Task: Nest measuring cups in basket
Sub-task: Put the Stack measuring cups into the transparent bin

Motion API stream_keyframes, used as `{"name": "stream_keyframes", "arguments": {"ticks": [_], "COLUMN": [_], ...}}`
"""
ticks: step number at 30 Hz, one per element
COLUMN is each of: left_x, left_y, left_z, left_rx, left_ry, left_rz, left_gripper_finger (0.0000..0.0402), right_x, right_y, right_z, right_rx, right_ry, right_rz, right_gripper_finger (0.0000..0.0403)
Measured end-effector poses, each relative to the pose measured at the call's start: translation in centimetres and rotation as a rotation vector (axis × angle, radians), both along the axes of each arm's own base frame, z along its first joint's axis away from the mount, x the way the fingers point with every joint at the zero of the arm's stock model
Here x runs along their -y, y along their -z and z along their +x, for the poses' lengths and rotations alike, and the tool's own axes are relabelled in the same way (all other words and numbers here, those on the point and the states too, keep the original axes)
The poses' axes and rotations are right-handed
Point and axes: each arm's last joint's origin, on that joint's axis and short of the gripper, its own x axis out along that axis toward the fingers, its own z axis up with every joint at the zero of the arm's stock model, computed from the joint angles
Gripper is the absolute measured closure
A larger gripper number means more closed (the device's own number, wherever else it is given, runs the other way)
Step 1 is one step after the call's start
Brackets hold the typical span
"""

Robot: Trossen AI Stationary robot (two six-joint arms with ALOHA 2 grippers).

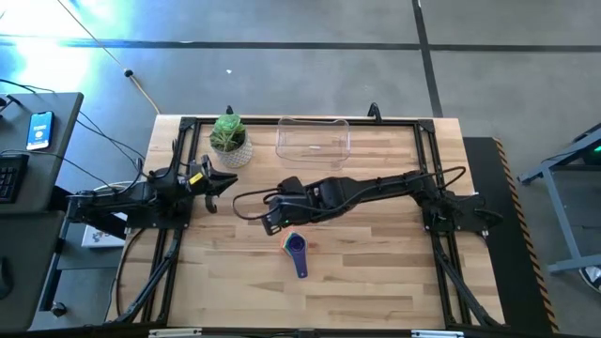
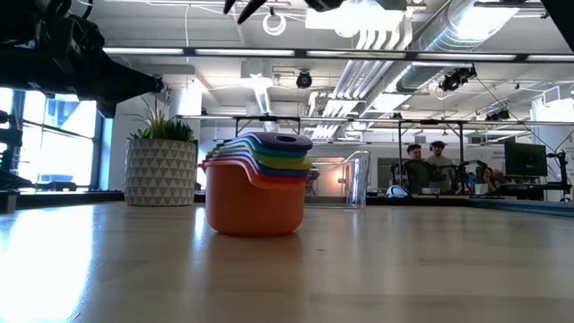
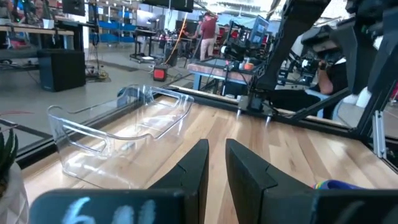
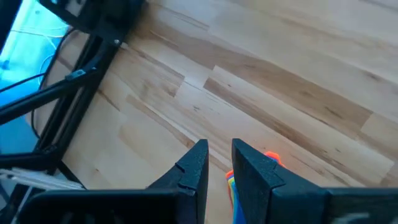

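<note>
The stack of small plastic measuring cups [image 2: 258, 184] sits left of centre in the low view, nested one inside another with the orange one outermost and bands of red, yellow, green, blue and purple rising to the top. In the high view the same stack lies at lower centre on the light wooden surface [image 1: 376, 272], its purple handle pointing toward the bottom edge. The clear rectangular plastic basket [image 1: 313, 137] stands empty at upper centre, well apart from the cups, and beside it to the left is the green plant in a white patterned pot [image 1: 229, 141]. The right claw [image 1: 272, 223] hovers just up and to the left of the stack; its own wrist camera shows the two dark fingers [image 4: 194, 169] nearly together with only a narrow gap, gripping nothing, the cups' coloured rims just beside them. The left claw [image 1: 214, 185] waits at the left edge of the surface near the plant, its fingers likewise close together with a slim gap and empty.
</note>
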Motion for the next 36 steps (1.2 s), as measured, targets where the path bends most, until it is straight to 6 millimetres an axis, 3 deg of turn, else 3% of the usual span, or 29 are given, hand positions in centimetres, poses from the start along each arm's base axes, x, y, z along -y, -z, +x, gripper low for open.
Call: {"name": "stream_keyframes", "arguments": {"ticks": [7, 19, 36], "left_x": [0.0, 0.0, 0.0], "left_y": [0.0, 0.0, 0.1], "left_z": [0.0, 0.1, 0.1], "left_rx": [0.0, -0.008, -0.012], "left_ry": [0.001, -0.002, -0.002], "left_rz": [0.0, -0.001, -0.002], "left_gripper_finger": [0.0358, 0.0358, 0.0358], "right_x": [0.5, 1.1, 2.2], "right_y": [-3.3, -10.8, -14.8], "right_z": [-1.7, -6.1, -10.0], "right_rx": [0.069, 0.325, 0.403], "right_ry": [-0.078, -0.279, -0.406], "right_rz": [-0.054, -0.139, -0.323], "right_gripper_finger": [0.0342, 0.0342, 0.0342]}}
